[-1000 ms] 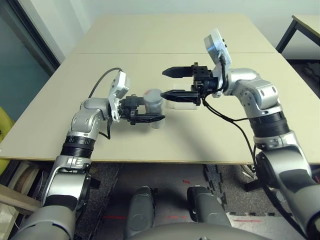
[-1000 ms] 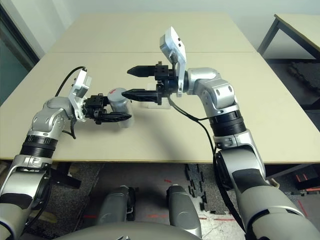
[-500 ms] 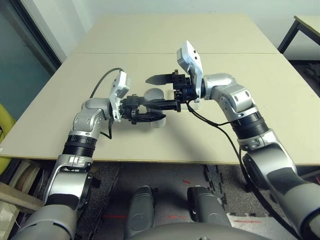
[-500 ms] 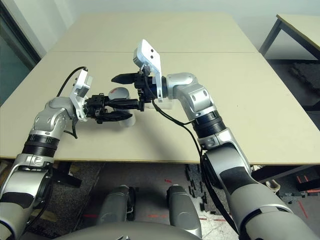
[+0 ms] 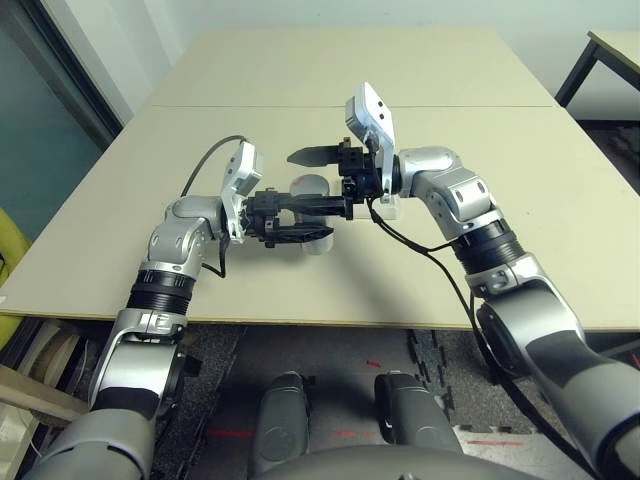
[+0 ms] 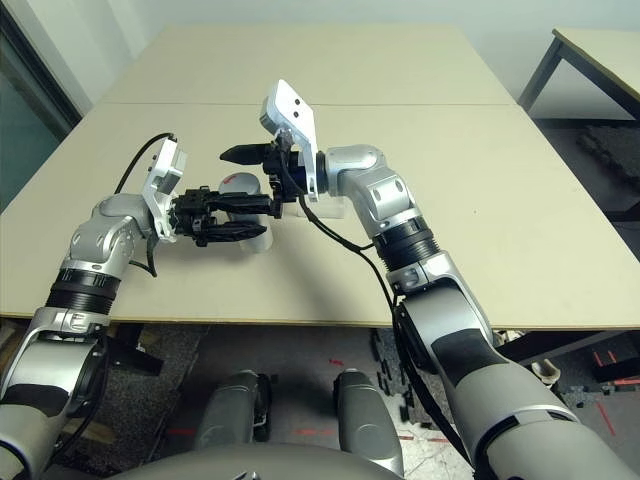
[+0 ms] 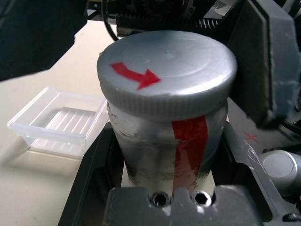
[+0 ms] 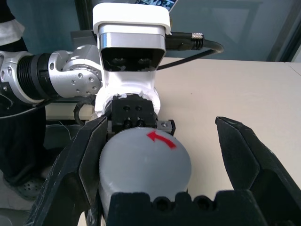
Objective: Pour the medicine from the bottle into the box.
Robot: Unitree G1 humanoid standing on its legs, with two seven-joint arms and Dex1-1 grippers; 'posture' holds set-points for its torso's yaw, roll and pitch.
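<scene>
While the left gripper point(image 7: 162, 165) is closed around the capped bottle point(image 7: 162, 150), the right gripper's point(image 8: 181, 188) wide-open fingers straddle its cap point(image 8: 146, 162), holding nothing.

- Cap point(image 7: 167, 70) on bottle point(image 7: 164, 146): grey plast., semi-glossy, ribbed rim
- Bottle body: silvery, glossy, scuffed
- Box point(image 7: 61, 122): clear plast., smooth, shiny
- Tabletop point(image 5: 250, 290): smooth, matt
- R fingers point(image 8: 249, 165): black, matt

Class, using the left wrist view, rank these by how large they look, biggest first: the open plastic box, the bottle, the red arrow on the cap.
1. Bottle, with its cap
2. Open plastic box
3. Red arrow

The bottle is nearer the camera, so this ranks apparent size only.
</scene>
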